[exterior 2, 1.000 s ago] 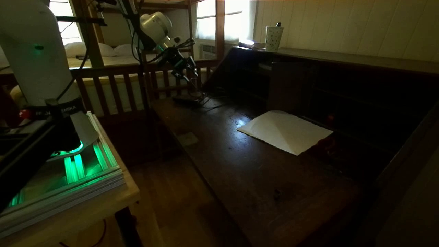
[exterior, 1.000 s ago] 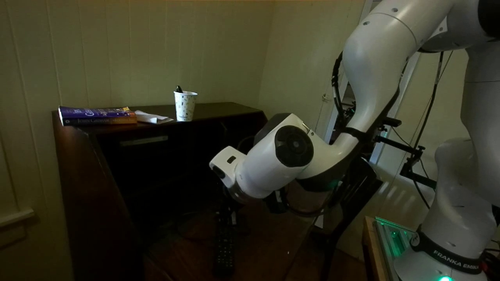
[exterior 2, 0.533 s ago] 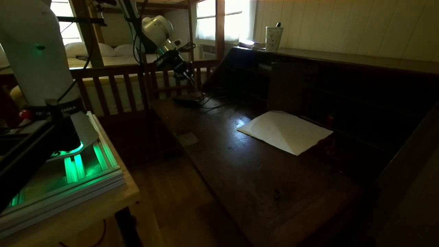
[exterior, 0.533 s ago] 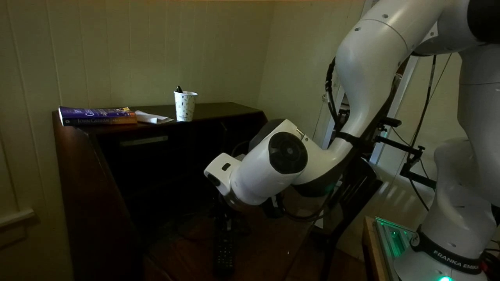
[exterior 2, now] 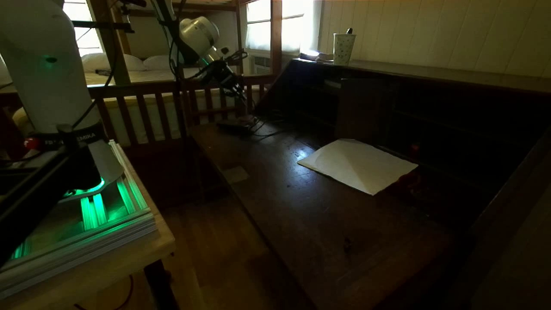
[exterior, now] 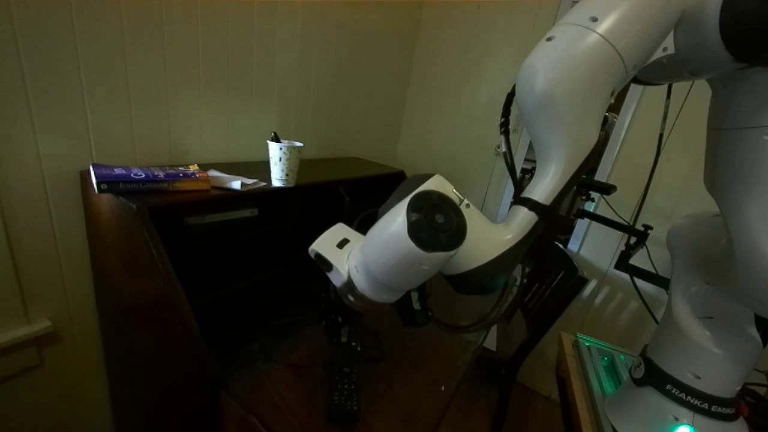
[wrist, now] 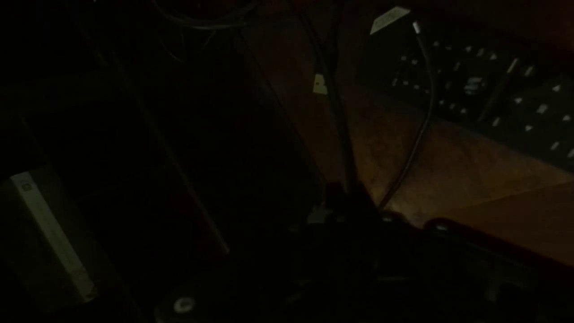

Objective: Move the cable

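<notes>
The cable (wrist: 341,121), a thin black cord, runs from the top of the wrist view down to my gripper's fingertips. A thinner strand with a silver tip (wrist: 416,28) curves from the same fingertips over the dark remote. My gripper (wrist: 352,194) looks shut on the cable, though the picture is very dark there. In an exterior view my gripper (exterior 2: 243,100) points down above the far end of the desk, with loops of cable (exterior 2: 267,135) on the desktop below it. Elsewhere the gripper (exterior: 339,324) is almost lost in shadow.
A remote (exterior: 344,384) lies on the desk (exterior 2: 275,206) beneath the gripper. White paper (exterior 2: 357,165) rests mid-desk. Dark cubbyholes line the back. On the upper shelf stand a cup (exterior: 284,163) and a book (exterior: 150,179). A dark chair (exterior: 543,288) stands beside the desk.
The jaws have gone from open to shut at the cable. My arm dipped slightly, then rose a little, shifting slightly left in an exterior view.
</notes>
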Robot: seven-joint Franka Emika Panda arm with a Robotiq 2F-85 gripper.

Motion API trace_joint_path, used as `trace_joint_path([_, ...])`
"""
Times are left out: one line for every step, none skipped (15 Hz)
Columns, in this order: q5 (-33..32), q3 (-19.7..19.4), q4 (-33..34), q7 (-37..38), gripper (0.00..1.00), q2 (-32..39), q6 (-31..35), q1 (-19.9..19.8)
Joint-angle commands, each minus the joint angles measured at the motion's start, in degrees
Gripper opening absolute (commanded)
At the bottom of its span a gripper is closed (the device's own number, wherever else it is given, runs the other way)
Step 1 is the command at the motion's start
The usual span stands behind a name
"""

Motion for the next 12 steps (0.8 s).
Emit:
trace_joint_path([3.1, -1.4, -0.7, 2.7, 0.01, -8.5, -0.8, 0.0])
trace_joint_path([3.4, -1.8, -0.6, 3.4, 0.01, -10.6, -1.4, -0.2])
trace_joint_path([3.6, -2.4, -0.6, 3.9, 0.01, -13.0, -2.1, -0.4])
trace_joint_path([3.4, -3.0, -0.5, 4.8, 0.01, -15.0, -3.1, -0.5])
trace_joint_path([2.6, -3.5, -0.4, 5.7, 0.01, -16.9, -4.8, -0.5])
trace_joint_path([2.5, -3.9, -0.4, 6.9, 0.02, -18.6, -6.6, -0.6])
trace_joint_path([1.8, -4.1, -0.3, 8.4, 0.01, -20.2, -8.2, -0.7])
trace_joint_path([1.1, -4.2, -0.1, 10.1, 0.01, -21.4, -9.6, -0.8])
trace_joint_path([0.3, -4.3, 0.1, 11.9, 0.01, -22.8, -11.2, -0.9])
trace_joint_path([-0.9, -4.2, 0.4, 13.8, 0.01, -24.0, -12.5, -1.0])
trace_joint_path([-1.6, -4.1, 0.6, 15.7, 0.01, -25.0, -14.0, -1.1])
trace_joint_path([-2.6, -3.9, 0.9, 17.6, 0.01, -25.6, -15.9, -1.1])
